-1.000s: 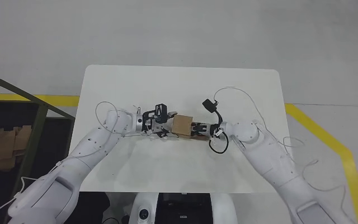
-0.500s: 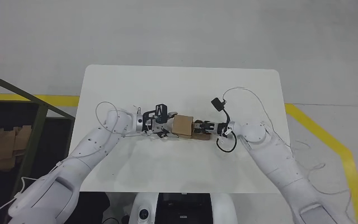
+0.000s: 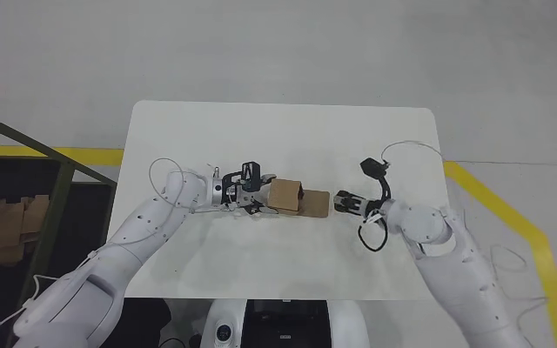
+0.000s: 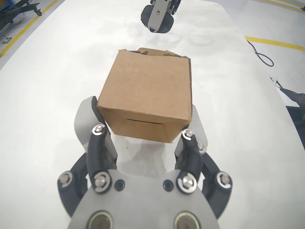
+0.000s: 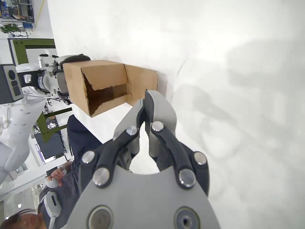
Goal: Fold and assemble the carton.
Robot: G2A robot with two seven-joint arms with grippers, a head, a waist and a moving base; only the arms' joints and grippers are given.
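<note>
The carton [image 3: 285, 196] sat on the desk [image 3: 218, 130] a little toward 6 o'clock from its middle. It was already squared up into a box rather than lying as a flat blank. Its 9 o'clock end looked finished: in the left wrist view that face was shut, with a tuck slot cut across it. The 3 o'clock end was still open. The right wrist view looked straight into the dark hollow [image 5: 104, 94], whose inner edge was ragged. One flap [image 3: 315, 203] lay flat on the desk, pointing toward 3 o'clock. By my reckoning roughly half the work was done. That flap and any side tabs at the open mouth remained to be folded in and tucked.

The left arm [image 3: 157, 222] stretched in from 8 o'clock, low and nearly level with the desk. The left jaws pinched the carton's 9 o'clock end, one finger [image 4: 94, 107] on each side wall, steadying it.

The right arm [image 3: 435, 239] came in from 4 o'clock with its wrist rolled onto its side. The right jaws were pressed together on nothing and pointed at the open mouth. They sat just at 3 o'clock of the flap's outer edge. In the top view they seemed barely apart from it, though I could not be sure they were not touching.
</note>
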